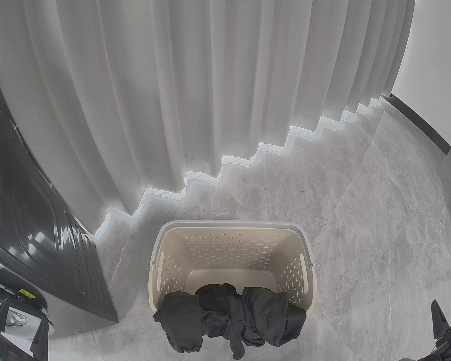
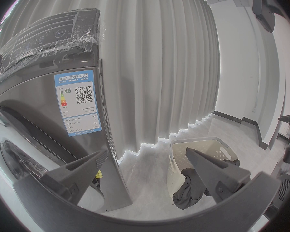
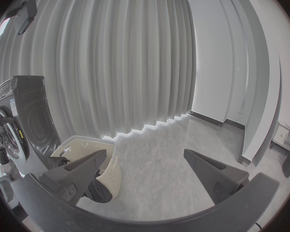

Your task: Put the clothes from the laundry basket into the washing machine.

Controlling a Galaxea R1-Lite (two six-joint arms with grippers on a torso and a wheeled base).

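Left gripper (image 2: 145,152) is sitting at the lower left corner of the head view, jaws spread wide and carrying nothing, while the right gripper (image 3: 144,153) is waiting at the lower right corner, just as wide and just as empty. Between them, at bottom centre, the dark clothes (image 1: 230,319) are lying bunched over the near rim of the cream laundry basket (image 1: 230,223), part inside and part spilling outside. Nothing is gripped, so the pick looks like the step in hand. Either gripper should be coming down on the thick knot in the middle of the heap, not on a loose edge, and closing on a deep fold. It should then be lifting high enough for the hanging ends to clear the rim. That basket looks light, so a snagged garment could be dragging or tipping it. The dark washing machine (image 1: 30,226) is standing along the left edge, just beside the basket. I cannot tell whether its door is open. Pale grey marbled floor tiles (image 1: 376,216) are spreading across the lower right. 1 long white pleated curtain (image 1: 185,76) is filling the top, and a white wall (image 1: 436,51) is closing the upper right.
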